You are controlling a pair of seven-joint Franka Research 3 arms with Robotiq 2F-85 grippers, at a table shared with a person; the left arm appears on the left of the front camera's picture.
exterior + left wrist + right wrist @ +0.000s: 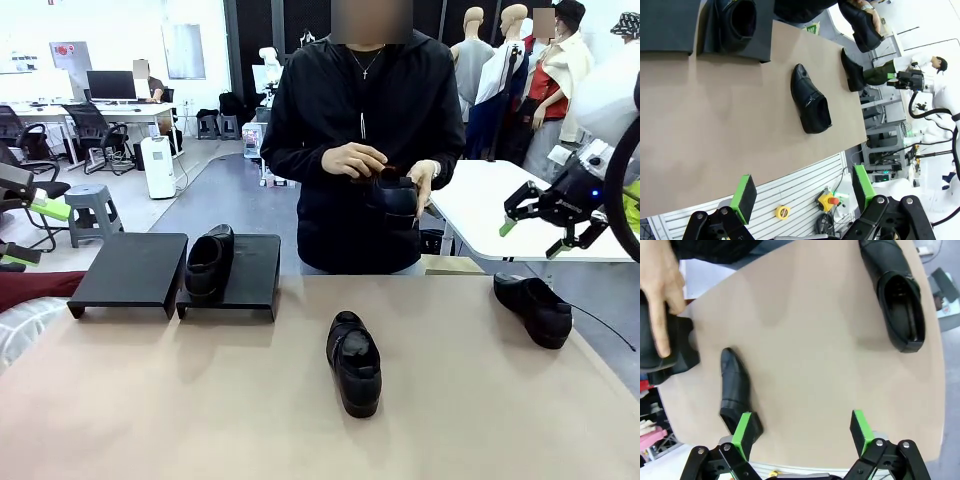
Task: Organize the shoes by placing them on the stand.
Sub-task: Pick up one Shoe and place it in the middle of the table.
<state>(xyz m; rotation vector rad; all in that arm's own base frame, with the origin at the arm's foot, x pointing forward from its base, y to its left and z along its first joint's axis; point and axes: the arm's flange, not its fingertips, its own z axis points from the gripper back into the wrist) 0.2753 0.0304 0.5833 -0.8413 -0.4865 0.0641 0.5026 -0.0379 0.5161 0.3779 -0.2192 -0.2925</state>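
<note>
my left gripper (805, 196) and right gripper (802, 434) hang wide, empty. one shoe (208, 262) sits on the stand (130, 272) at ten o'clock, a middle shoe (354, 364) mid-worktop (180, 400), a third shoe (533, 308) at three o'clock, a fourth shoe (393, 196) in the person's hands (352, 158). glossy leather could slip my grip; reaching across risks hitting those hands.

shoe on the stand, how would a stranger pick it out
At the table's far left sit two black stands. The shoe lies on the right-hand stand, along its left edge. It alone is raised; the middle shoe and the rightmost shoe lie on the tabletop, a fourth is in the person's hands.
</note>
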